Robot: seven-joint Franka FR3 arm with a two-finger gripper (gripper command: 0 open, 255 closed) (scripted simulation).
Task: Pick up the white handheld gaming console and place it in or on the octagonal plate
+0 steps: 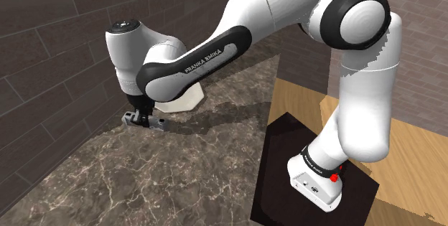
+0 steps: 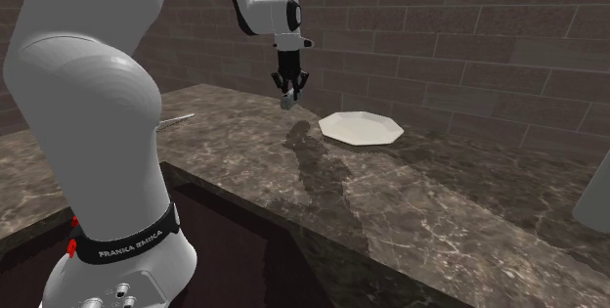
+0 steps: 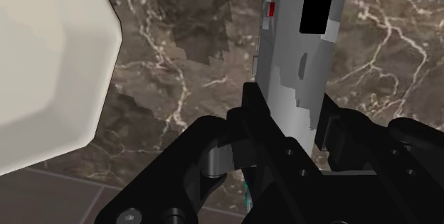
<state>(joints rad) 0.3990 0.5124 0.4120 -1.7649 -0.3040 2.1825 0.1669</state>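
While clasped in gripper [image 3: 292, 119], grey console [image 3: 299, 38] hangs above counter [image 3: 178, 45], beside plate [image 3: 43, 66].

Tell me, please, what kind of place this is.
Probably a home kitchen: a dark brown marbled countertop, a dark brick-patterned wall behind it, and a white octagonal plate on the countertop.
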